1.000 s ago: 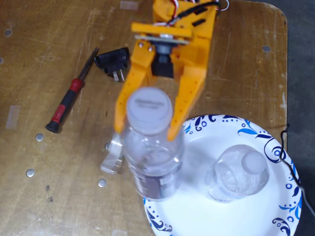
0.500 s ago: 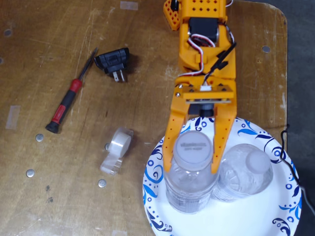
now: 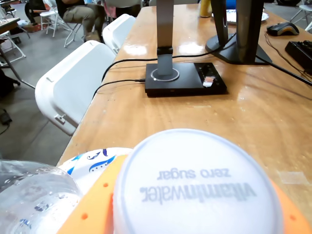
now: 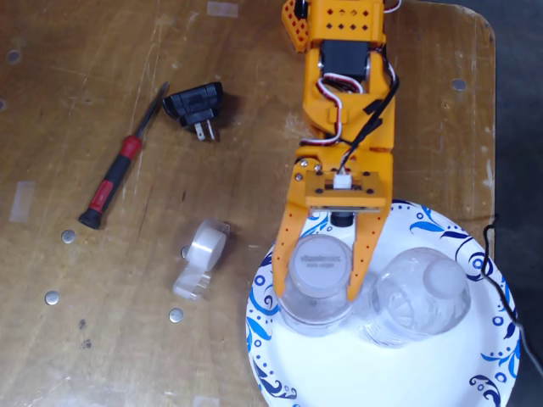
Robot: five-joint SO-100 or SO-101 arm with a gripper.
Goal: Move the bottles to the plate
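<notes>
1. Since a second ago the orange two-finger gripper [image 4: 321,291] has carried the clear plastic bottle with the wide grey-white cap [image 4: 318,284] from over the bare wood, left of the plate in the fixed view, to over the large round white paper plate with blue swirl rim [image 4: 441,377]; since half a second ago the bottle looks smaller and lower.
2. Gripper: fingers on both sides of the capped bottle just under the cap, clamped on it (contact with the plate surface not clear from above).
3. The crinkled clear bottle with a small cap [image 4: 417,297] stands on the plate just right of the held bottle, very close; touching or not, cannot tell.
4. Wrist view: the grey-white cap [image 3: 197,185] fills the lower frame, the crinkled bottle [image 3: 34,202] at lower left, plate rim [image 3: 92,158] behind it.
5. Room: the plate's lower half is bare; its right rim sits near the table's right edge.
6. Left of the plate on the wooden table [image 4: 85,356]: clear tape roll [image 4: 202,259] near the rim, red-handled screwdriver [image 4: 119,174] and black plug adapter [image 4: 197,108] close together.
</notes>
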